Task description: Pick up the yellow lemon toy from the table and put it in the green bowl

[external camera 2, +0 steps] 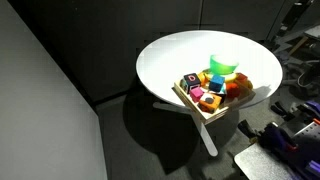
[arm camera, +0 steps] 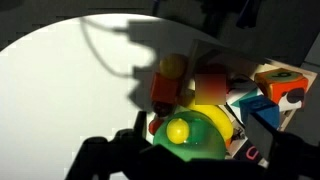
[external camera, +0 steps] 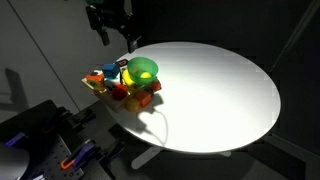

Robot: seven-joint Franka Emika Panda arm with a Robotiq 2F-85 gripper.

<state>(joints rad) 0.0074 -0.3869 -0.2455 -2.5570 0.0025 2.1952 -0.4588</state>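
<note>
Wrist view: yellow lemon toy (arm camera: 178,131) sits in green bowl (arm camera: 216,140) near the tabletop (arm camera: 70,80) edge. Tool (arm camera: 195,160) is a dark silhouette, fingers spread, empty. Neighbouring toy blocks (arm camera: 275,85) mostly clear.

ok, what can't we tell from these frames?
gripper: exterior view, dark on dark background; jaws open.
wrist view: it's a black silhouette, cut by bottom edge.
yellow lemon toy: sits in green bowl per wrist view; also visible in first exterior view.
toy pieces: one block blurred in wrist view, the others clear.

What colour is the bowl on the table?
The bowl is lime green, clearest in the wrist view.
</note>
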